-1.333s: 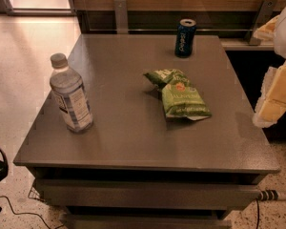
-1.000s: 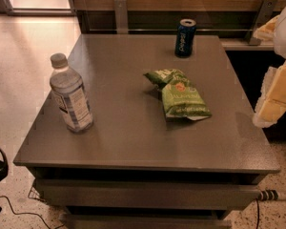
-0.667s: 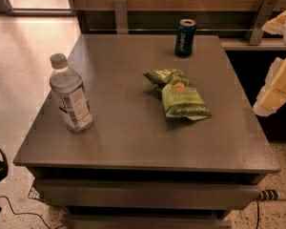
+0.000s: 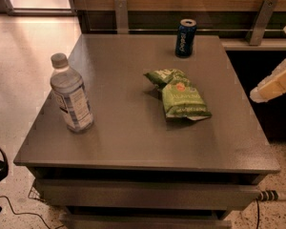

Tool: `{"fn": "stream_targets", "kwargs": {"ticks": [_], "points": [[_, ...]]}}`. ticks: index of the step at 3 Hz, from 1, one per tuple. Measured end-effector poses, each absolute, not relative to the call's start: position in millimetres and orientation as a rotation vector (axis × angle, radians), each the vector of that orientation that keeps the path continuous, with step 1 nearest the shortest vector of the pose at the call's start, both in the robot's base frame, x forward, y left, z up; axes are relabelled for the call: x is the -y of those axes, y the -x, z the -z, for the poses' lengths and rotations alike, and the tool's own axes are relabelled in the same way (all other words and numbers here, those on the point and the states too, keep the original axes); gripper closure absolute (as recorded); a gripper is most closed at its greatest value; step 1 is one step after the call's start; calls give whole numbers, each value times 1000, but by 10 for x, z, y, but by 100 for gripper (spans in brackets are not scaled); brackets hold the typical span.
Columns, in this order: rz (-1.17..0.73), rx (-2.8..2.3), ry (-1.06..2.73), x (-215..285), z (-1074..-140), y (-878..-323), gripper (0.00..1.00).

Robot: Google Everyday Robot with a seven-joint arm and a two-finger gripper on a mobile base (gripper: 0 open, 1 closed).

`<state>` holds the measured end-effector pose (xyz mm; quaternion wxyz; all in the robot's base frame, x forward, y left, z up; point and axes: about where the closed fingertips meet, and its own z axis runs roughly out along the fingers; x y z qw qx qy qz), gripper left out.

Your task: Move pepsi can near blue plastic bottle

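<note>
Judging by the camera view, the approach is only starting: the gripper [image 4: 275,83] hangs off the right edge of the grey table [image 4: 133,142], open or closed I cannot tell, and must next reach the pepsi can [image 4: 185,37] standing at the far edge, well apart from the blue plastic bottle [image 4: 71,93] by the left edge.

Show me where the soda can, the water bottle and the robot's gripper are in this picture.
can [image 4: 185,38], camera view, on its dark blue side with the white lettering.
bottle [image 4: 72,99], camera view, on its blue-and-white label.
gripper [image 4: 275,81], camera view, at the right edge, on its pale visible part.
</note>
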<state>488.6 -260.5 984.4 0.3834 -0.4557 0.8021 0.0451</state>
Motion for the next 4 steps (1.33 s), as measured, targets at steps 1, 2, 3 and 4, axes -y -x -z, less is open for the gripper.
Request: {"fn": "stream_targets", "kwargs": {"ticks": [1, 2, 3, 4], "points": [[-183, -1863, 1010, 2619, -9980, -5213, 0], [-233, -1754, 943, 2494, -10163, -5447, 0], [-239, -1745, 940, 2457, -10178, -5484, 0], [-241, -1734, 922, 2440, -10191, -5496, 0]]}}
